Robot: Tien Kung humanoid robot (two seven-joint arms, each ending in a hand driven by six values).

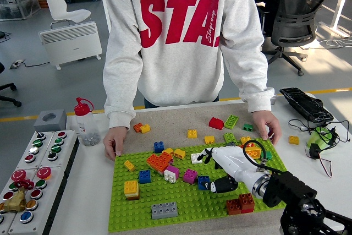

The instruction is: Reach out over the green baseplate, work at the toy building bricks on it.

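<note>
The green baseplate (181,202) lies on a grey mat with several loose bricks on it. My right hand (211,170), white with black fingers, reaches in from the lower right over the plate's middle. Its fingers are spread and hold nothing. The upper fingertips (207,155) sit next to a white brick (196,158), and the thumb lies beside a blue brick (203,182). A magenta brick (190,176) and an orange brick (158,162) lie just to its left. A person leans over the far side, with one hand (115,141) flat at the plate's left corner. The other hand (267,127) is by a yellow-orange brick (253,151).
On the plate's front stand a grey brick (164,209), a red-brown pair (240,203) and a yellow stack (131,188). Beyond the plate lie a red brick (215,123) and a green brick (231,121). A red-capped bottle (85,122) and a button panel (33,174) stand left, cables (319,138) right.
</note>
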